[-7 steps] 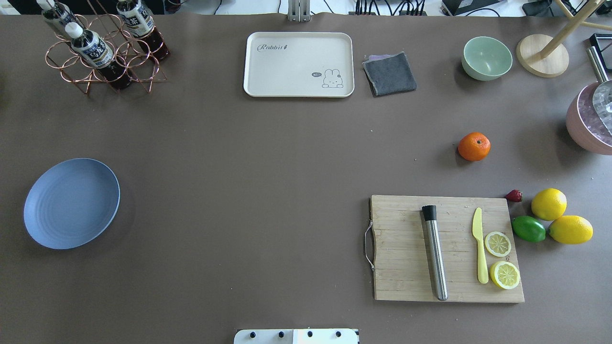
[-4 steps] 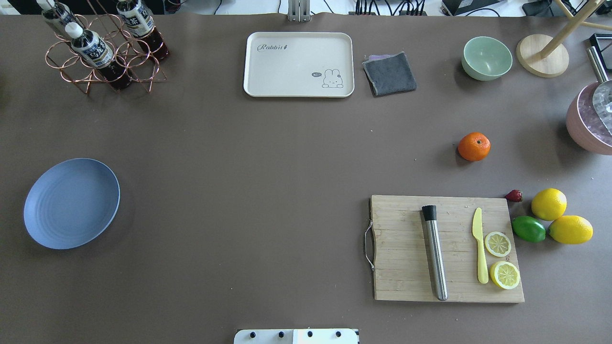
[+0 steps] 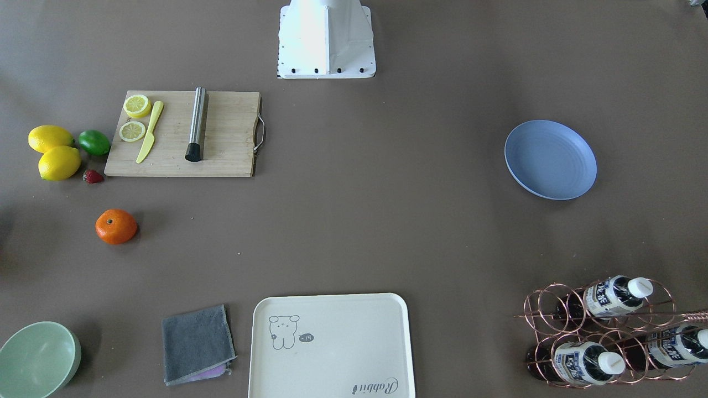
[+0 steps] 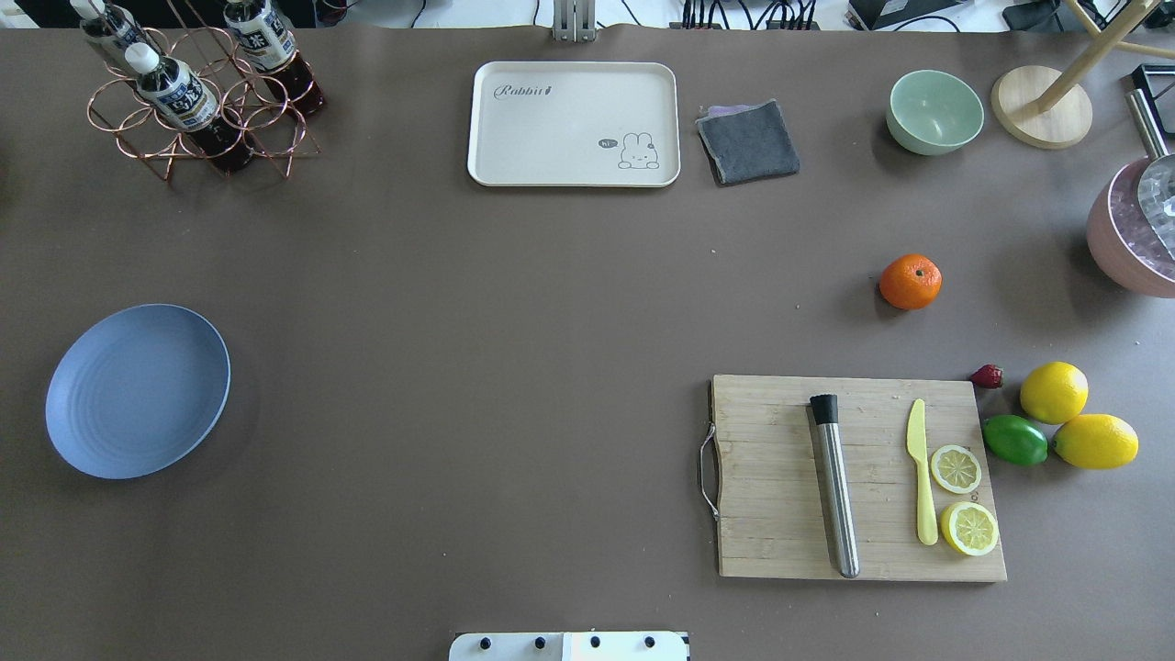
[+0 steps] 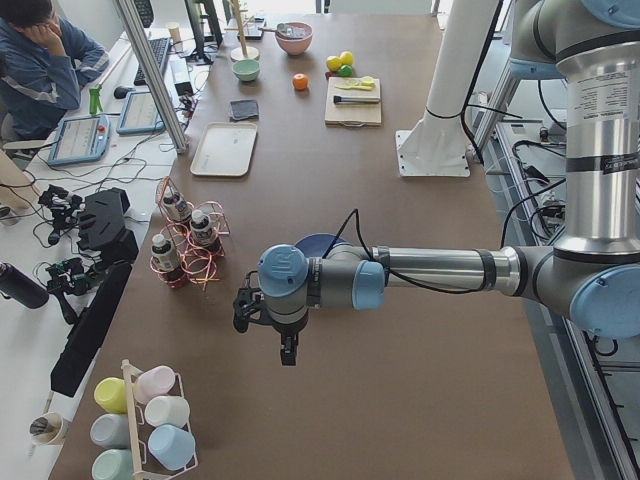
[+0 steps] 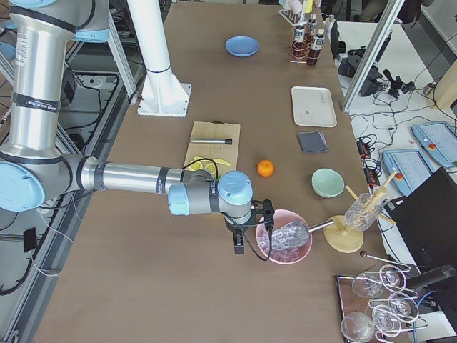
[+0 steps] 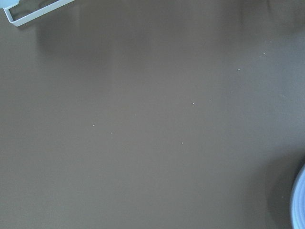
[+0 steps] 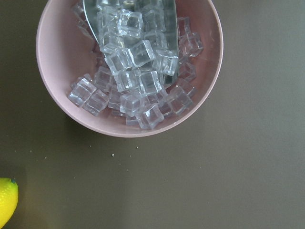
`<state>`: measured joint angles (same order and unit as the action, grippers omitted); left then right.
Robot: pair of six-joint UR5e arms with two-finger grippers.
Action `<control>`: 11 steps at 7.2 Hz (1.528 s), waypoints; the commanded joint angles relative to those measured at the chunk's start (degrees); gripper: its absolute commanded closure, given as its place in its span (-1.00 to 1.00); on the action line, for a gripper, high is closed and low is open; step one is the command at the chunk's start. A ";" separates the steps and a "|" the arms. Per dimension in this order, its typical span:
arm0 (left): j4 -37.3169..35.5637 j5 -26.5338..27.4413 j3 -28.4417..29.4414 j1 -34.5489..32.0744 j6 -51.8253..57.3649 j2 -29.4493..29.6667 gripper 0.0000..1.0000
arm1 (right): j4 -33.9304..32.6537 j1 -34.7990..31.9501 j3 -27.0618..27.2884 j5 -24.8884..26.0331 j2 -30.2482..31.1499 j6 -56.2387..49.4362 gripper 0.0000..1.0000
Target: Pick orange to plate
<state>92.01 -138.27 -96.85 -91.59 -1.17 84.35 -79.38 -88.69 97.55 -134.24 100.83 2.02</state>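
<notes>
Front-facing: the orange sits on the table toward its left end, and the plate lies near the right end. Overhead: the orange lies between the cutting board and the green bowl. Left side view: the left gripper hangs near the plate; I cannot tell how its jaws stand. Right side view: the right gripper hangs beside the pink ice bowl; again I cannot tell how its jaws stand.

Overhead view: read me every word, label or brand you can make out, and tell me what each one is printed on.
"Rabbit": in script lettering at one corner of the cream tray.
"hi": as far as it can be read, in a tiny speech bubble beside the rabbit drawing on the same tray.
Labels on the bottles: dark print on white, too small to read.
Nothing else shows text.
</notes>
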 commanded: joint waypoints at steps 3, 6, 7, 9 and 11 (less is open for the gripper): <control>11.49 -6.57 -0.18 -0.43 -0.32 -0.16 -0.98 | 9.63 0.63 0.19 -0.67 -0.28 1.40 -1.00; 26.36 -6.49 -0.09 2.53 -3.30 1.41 -0.98 | 14.33 4.21 1.24 -0.41 -2.57 7.99 -1.00; 26.47 -6.49 0.00 6.04 -4.18 -0.05 -0.97 | 15.13 5.71 1.33 -0.32 -3.53 12.44 -1.00; 33.62 -5.44 2.35 12.63 -13.38 -2.43 -0.98 | 19.93 13.77 3.00 3.70 -4.15 25.77 -0.99; 49.85 1.65 8.67 22.71 -31.60 -2.35 -0.97 | 24.71 20.38 3.00 8.63 -5.02 34.70 -0.99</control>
<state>131.95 -140.68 -92.06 -75.37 -22.00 82.13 -56.97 -72.14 100.43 -128.35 96.49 31.76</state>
